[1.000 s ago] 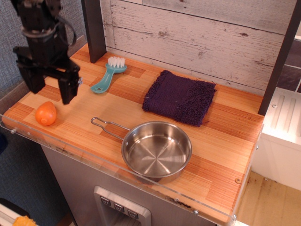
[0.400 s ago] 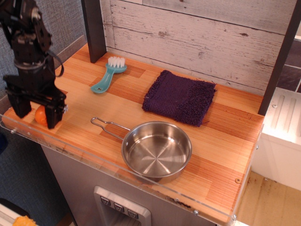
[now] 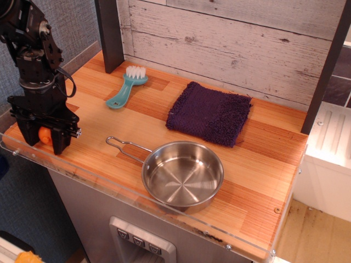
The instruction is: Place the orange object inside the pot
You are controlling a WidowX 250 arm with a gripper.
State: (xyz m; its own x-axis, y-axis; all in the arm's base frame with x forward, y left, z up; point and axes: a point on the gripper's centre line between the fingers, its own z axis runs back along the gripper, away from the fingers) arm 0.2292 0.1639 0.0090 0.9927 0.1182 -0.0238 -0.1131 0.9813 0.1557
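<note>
The orange object [image 3: 45, 135] lies near the front left corner of the wooden counter, and only a small part of it shows between my fingers. My gripper [image 3: 44, 139] is lowered onto the counter, with one black finger on each side of the orange object. The jaws are less wide apart than before, so they are closing on it. The pot [image 3: 182, 174], a shallow shiny steel pan with a wire loop handle [image 3: 127, 146], stands empty near the front middle, to the right of my gripper.
A teal brush [image 3: 125, 87] lies at the back left. A purple cloth [image 3: 209, 113] lies behind the pot. A dark post [image 3: 109, 33] and a plank wall stand at the back. A clear plastic lip [image 3: 104, 181] runs along the front edge.
My gripper has moved left and down from above the counter. Its fingers now straddle the orange object and hide most of it. The pot, brush and cloth have not moved.
</note>
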